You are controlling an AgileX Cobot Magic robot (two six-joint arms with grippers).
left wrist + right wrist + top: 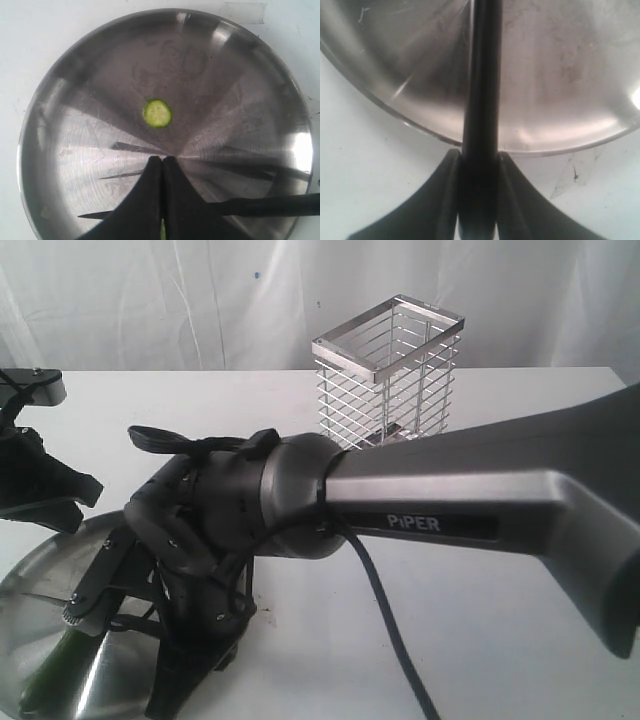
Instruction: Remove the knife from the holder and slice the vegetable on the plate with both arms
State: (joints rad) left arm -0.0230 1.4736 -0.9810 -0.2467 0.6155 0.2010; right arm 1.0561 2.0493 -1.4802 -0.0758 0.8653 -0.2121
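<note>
One cucumber slice (157,113) on plate (75,95)

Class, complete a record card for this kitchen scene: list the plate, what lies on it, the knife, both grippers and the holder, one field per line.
plate: large round stainless steel plate, shiny and scuffed
slice: one round green-rimmed cucumber slice, flat near the plate's middle
vegetable: slim dark green cucumber, on the plate
knife: small black-handled knife, reaching over the plate
right gripper: shut on the knife
left gripper: shut, above the plate
holder: tall silver wire holder, upright, apart from the plate
</note>
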